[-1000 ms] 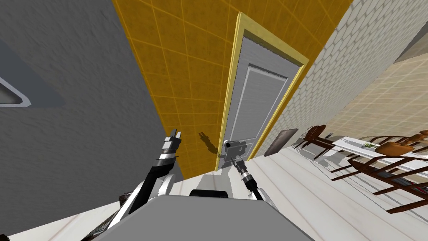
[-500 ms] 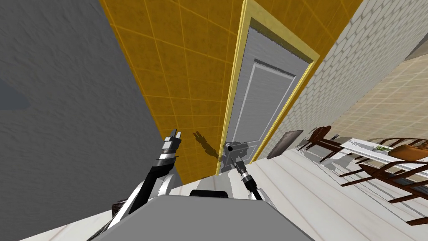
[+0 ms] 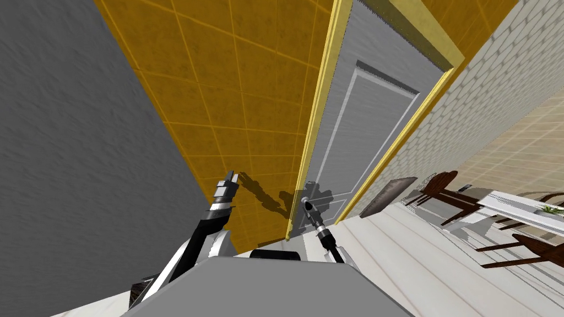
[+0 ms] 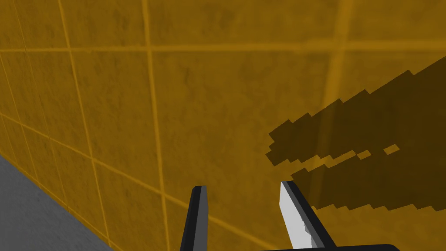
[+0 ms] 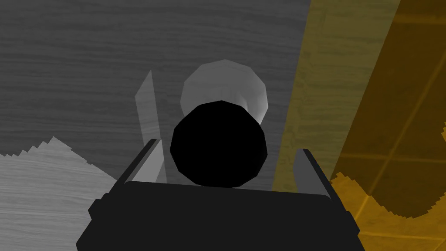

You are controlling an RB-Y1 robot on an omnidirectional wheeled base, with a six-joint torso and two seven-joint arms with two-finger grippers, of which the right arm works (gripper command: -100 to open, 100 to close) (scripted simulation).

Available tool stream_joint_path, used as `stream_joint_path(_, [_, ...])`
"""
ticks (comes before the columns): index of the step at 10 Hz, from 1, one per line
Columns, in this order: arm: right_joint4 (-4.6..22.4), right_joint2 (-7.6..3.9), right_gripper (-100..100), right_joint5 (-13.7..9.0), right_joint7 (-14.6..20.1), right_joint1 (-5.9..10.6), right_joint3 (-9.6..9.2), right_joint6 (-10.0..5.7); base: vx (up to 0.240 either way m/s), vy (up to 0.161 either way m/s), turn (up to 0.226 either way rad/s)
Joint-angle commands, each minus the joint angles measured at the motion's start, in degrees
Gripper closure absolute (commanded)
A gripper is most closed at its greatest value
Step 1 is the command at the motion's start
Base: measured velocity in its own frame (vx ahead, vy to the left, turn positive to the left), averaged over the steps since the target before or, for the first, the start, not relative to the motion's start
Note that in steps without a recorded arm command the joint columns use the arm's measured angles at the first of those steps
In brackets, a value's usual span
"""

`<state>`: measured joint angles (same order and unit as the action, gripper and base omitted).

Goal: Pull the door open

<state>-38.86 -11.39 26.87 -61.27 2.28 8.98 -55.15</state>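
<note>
A grey panelled door (image 3: 363,126) stands in a yellow frame (image 3: 322,110). It looks flush with the frame. My right gripper (image 3: 306,202) is at the door's knob, low on the side by the yellow wall. In the right wrist view the round black knob (image 5: 217,144) sits on a grey rosette (image 5: 224,83), between the fingers of the right gripper (image 5: 226,130). The fingers are open, with a gap on each side of the knob. My left gripper (image 3: 230,177) is raised in front of the yellow tiled wall (image 4: 217,87). The left gripper (image 4: 241,187) is open and holds nothing.
A grey wall (image 3: 66,165) runs along my left. To the right of the door a dark flat board (image 3: 388,195) leans on the pale brick wall. Brown chairs (image 3: 449,192) and a white table (image 3: 518,206) stand at the far right on a pale plank floor (image 3: 429,264).
I have moved closer to the door and turned; it looms larger and the table has slid towards the right edge. My right gripper has come up to the knob, and the left arm keeps its pose.
</note>
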Motion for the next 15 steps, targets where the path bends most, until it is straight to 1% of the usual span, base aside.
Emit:
stream_joint_path(1, [0.0,0.0,-100,0.0,0.0,0.0,0.0,0.0,0.049,-0.032,0.069])
stream_joint_path(2, [0.0,0.0,100,0.0,0.0,0.0,0.0,0.0,-0.043,-0.003,-0.014])
stream_joint_path(7, [0.0,0.0,100,0.0,0.0,0.0,0.0,0.0,-0.009,0.002,-0.006])
stream_joint_path(8, [-0.1,-0.36,100,-0.7,1.7,0.02,0.1,0.24,-0.026,-0.016,0.051])
stream_joint_path(9, [-0.1,-0.39,100,-1.0,2.4,0.0,0.03,0.27,-0.04,-0.025,0.045])
stream_joint_path(10, [-0.1,-0.47,100,-1.8,4.3,-0.04,-0.18,0.33,-0.039,-0.022,0.065])
stream_joint_path(15, [-0.4,-0.77,100,-4.7,11.6,-0.21,-0.97,0.59,-0.037,-0.025,0.073])
